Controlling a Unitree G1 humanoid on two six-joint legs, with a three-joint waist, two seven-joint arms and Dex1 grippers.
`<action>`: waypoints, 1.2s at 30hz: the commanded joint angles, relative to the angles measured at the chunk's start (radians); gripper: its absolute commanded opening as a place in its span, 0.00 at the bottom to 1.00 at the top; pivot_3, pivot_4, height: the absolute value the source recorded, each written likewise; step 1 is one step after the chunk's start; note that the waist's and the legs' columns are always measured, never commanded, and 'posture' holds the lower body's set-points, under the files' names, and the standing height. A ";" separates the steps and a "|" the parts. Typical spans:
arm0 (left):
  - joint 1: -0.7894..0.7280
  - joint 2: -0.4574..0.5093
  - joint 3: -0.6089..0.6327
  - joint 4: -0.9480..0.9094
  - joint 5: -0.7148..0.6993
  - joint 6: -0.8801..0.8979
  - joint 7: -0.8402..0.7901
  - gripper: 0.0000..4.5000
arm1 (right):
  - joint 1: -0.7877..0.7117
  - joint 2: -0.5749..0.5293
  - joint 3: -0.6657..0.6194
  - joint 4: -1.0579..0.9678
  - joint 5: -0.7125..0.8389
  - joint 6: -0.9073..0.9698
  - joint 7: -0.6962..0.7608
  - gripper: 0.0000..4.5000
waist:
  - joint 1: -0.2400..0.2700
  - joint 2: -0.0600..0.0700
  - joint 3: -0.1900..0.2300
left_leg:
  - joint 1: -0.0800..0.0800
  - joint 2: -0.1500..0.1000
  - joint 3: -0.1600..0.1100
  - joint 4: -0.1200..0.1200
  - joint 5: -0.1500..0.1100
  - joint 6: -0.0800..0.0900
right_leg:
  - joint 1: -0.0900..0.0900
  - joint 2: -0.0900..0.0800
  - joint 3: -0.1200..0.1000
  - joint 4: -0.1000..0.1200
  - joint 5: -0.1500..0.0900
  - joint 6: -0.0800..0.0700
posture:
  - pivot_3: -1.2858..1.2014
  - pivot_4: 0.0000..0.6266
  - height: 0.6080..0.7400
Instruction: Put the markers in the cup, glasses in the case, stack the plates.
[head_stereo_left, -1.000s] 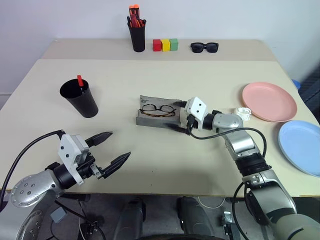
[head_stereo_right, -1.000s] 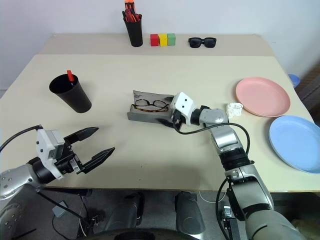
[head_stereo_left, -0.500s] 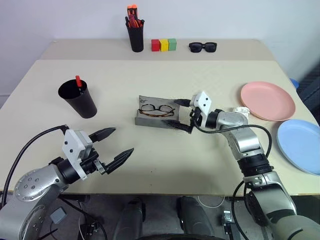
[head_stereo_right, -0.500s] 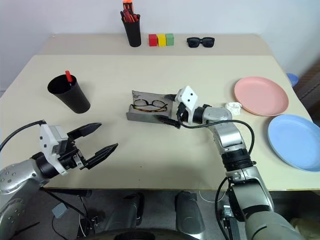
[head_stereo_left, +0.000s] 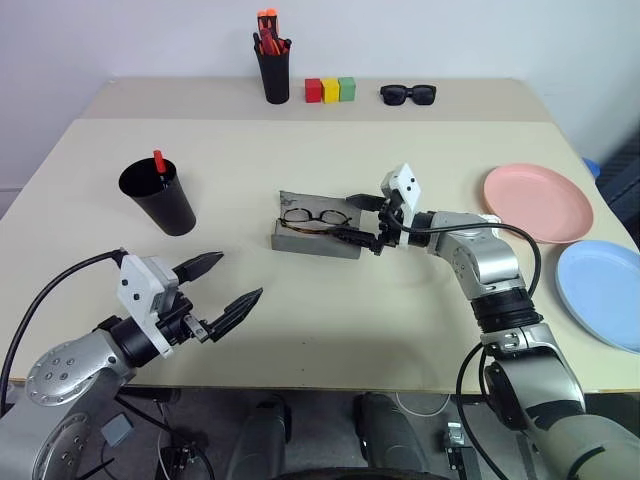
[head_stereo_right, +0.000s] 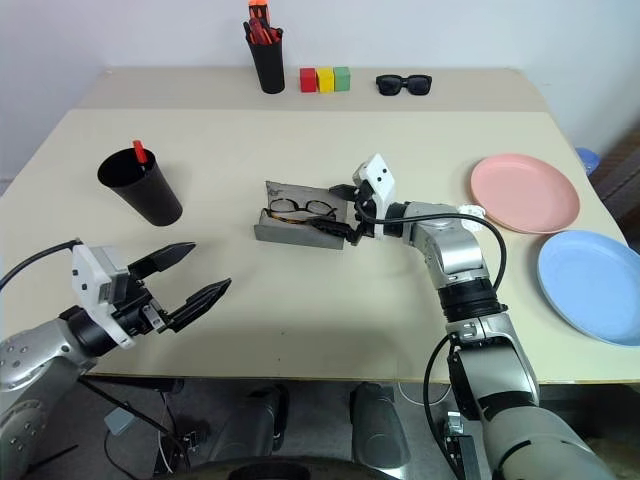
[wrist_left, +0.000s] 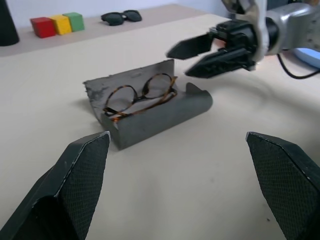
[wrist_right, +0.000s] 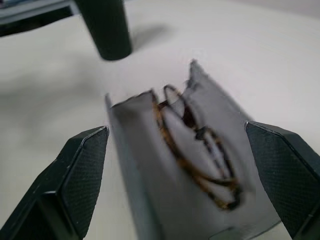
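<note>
The beige table (head_stereo_left: 300, 330) stood before a pale wall. At its middle lay the grey case (head_stereo_left: 316, 233), lid open, with the glasses (head_stereo_left: 315, 217) resting inside. Just right of the case hung the right gripper (head_stereo_left: 360, 220), fingers spread wide around its end and clamped on nothing. Left of the case stood the cup (head_stereo_left: 160, 197) with a marker (head_stereo_left: 159, 162) in it. Well right of the case lay the pink plate (head_stereo_left: 538, 203) and blue plate (head_stereo_left: 600, 293), side by side (not yet stacked). In front of the case and to its left, the left gripper (head_stereo_left: 228, 289) hovered, also spread and empty. I judged the risk was the light case sliding or the lid pinching a temple if the right gripper pushed off-centre.
</note>
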 joint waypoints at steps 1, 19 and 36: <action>-0.012 0.002 0.009 -0.042 -0.018 0.007 0.019 1.00 | -0.032 0.009 0.005 0.009 -0.006 -0.020 0.006 0.99 | 0.000 0.000 0.000 | 0.000 0.000 0.000 0.000 0.000 0.000 | 0.000 0.000 0.000 0.000 0.000 0.000 | 0.52 0.24 1.00; 0.017 0.014 0.057 -0.117 -0.061 0.055 0.083 1.00 | -0.168 0.069 0.031 0.387 -0.126 -0.256 0.028 0.99 | -0.001 0.000 0.000 | 0.000 0.000 0.000 0.000 0.000 0.000 | 0.000 0.000 0.000 0.000 0.001 0.002 | 0.52 0.24 1.00; 0.088 -0.009 0.052 -0.105 -0.015 -0.005 0.055 1.00 | -0.208 0.075 0.011 0.487 -0.167 -0.378 0.003 0.01 | -0.001 0.000 0.000 | 0.000 0.000 0.000 0.000 0.000 0.000 | 0.000 0.000 0.000 0.000 0.000 0.000 | 0.52 0.24 1.00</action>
